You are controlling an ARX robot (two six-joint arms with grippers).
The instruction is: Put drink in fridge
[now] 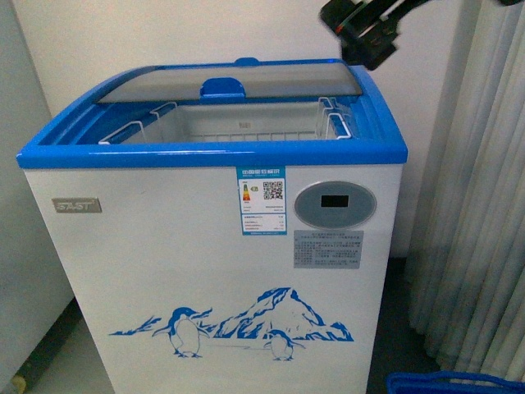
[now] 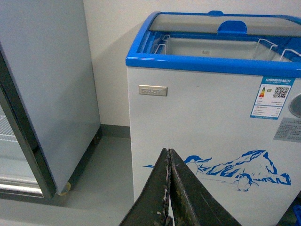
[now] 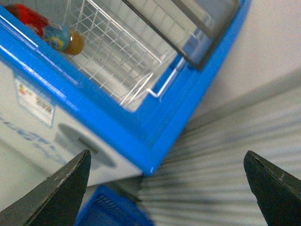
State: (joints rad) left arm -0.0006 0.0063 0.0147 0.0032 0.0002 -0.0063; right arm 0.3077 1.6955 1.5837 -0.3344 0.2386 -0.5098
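The fridge (image 1: 205, 271) is a white chest freezer with a blue rim, a penguin decal and an oval grey display. Its glass lid (image 1: 238, 82) is slid back, so the white wire basket (image 1: 246, 123) inside shows. A drink bottle (image 3: 47, 30) with a red and blue label lies in the basket in the right wrist view. My right gripper (image 3: 167, 176) is open and empty, high above the fridge's right rear corner; it also shows in the front view (image 1: 365, 33). My left gripper (image 2: 168, 188) is shut and empty, low in front of the fridge (image 2: 211, 141).
A tall grey-white cabinet (image 2: 47, 94) stands left of the fridge on a grey floor. Pale curtains (image 1: 476, 205) hang on the right. A blue crate (image 1: 451, 384) sits on the floor at the fridge's right foot and also shows in the right wrist view (image 3: 108, 212).
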